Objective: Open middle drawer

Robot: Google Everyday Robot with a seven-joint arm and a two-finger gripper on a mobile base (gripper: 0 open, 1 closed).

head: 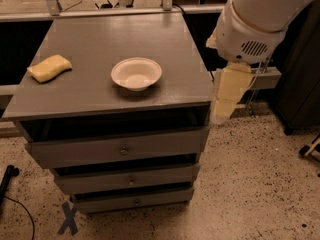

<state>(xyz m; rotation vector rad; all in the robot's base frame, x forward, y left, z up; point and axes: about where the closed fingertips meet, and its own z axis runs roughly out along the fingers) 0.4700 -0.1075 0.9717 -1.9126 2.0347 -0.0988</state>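
Cabinet top (100, 39) w/ bowl (136, 75), gripper (223, 109) beside rt edge

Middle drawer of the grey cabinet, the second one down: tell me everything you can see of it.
The grey-painted wooden middle drawer is second of three in the grey cabinet. It has a low, wide front and a small round centre knob. It sits level between the taller top drawer and the lowest drawer, with a dark gap above it, and looks pushed in. Nothing touches it: the robot's cream gripper hangs beside the cabinet's right front corner, higher up and clear of the knob.
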